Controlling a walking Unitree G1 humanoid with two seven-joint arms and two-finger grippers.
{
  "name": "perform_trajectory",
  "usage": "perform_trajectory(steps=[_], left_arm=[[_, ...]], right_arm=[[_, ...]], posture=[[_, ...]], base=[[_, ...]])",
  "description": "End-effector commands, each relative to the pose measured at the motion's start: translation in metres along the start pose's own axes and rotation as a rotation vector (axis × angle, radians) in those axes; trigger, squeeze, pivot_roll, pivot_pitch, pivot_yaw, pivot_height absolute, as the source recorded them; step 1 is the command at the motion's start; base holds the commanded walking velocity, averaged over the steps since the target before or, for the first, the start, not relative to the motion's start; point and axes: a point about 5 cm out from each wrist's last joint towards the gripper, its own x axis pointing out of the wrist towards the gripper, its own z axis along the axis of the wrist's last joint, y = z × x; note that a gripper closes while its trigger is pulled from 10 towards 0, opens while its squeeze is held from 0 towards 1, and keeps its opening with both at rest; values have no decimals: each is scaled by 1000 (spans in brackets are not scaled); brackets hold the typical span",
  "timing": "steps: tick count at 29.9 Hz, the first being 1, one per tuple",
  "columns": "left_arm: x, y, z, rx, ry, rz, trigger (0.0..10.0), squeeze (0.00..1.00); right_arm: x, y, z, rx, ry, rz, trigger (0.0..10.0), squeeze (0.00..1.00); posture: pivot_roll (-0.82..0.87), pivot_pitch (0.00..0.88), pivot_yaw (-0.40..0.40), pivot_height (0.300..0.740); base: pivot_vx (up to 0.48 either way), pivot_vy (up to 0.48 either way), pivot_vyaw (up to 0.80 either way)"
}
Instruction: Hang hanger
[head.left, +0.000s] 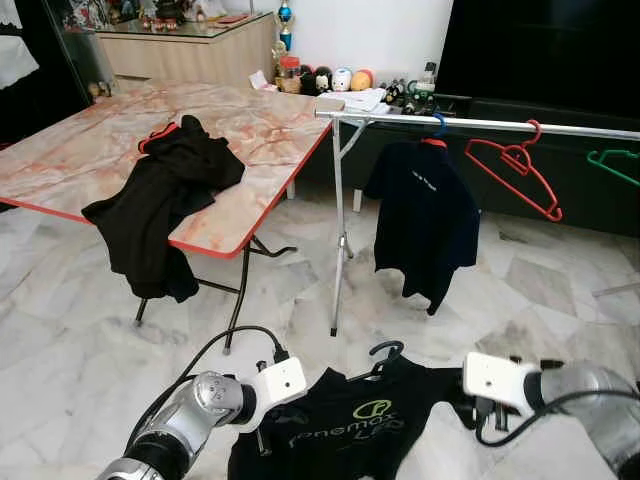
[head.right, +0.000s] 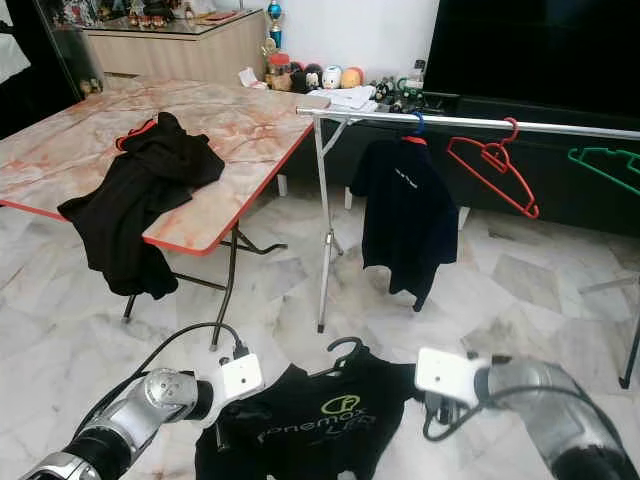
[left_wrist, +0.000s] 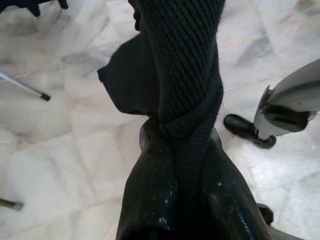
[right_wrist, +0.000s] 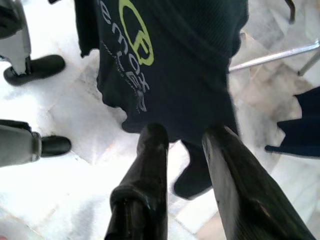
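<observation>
Both silver arms reach forward low in front of the robot, elbows bent inward, the left one carrying a black T-shirt (head.left: 350, 425) with green lettering on a dark hanger (head.left: 385, 352) whose hook pokes up between them. The left gripper (left_wrist: 175, 170) has its two black fingers pinched tight on a bunched fold of the shirt's knit fabric at one shoulder. The right gripper (right_wrist: 187, 135) sits at the other shoulder with its fingers parted, the shirt's edge hanging in front of them; whether they touch the cloth cannot be told. Ahead stands the metal clothes rail (head.left: 480, 123), already bearing a dark navy shirt (head.left: 425, 215), a bare red hanger (head.left: 515, 165) and a green hanger (head.left: 615, 162). Off to the left, another black garment (head.left: 165, 195) drapes over the edge of the marble-patterned table (head.left: 80, 150).
</observation>
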Motion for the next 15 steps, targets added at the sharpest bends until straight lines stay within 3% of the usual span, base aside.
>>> perform_trajectory(steps=[1,8,10,15], left_arm=[[-9,6,5,-14,-49,-7,0,0],[-21,7,3,-29,-59,-67,0,0],[-24,7,1,-26,-44,-96,0,0],[-30,8,0,-29,-27,-124,0,0]], right_arm=[[0,2,-5,62,-19,-79,10000,0],[3,14,-25,161,-9,-193,10000,0],[1,13,-33,209,2,-277,10000,0],[1,22,-38,281,-24,-260,10000,0]], posture=[[-92,3,41,740],[-94,0,44,740],[-95,0,43,740],[-95,0,44,740]], base=[[0,0,0],[0,0,0],[0,0,0],[0,0,0]])
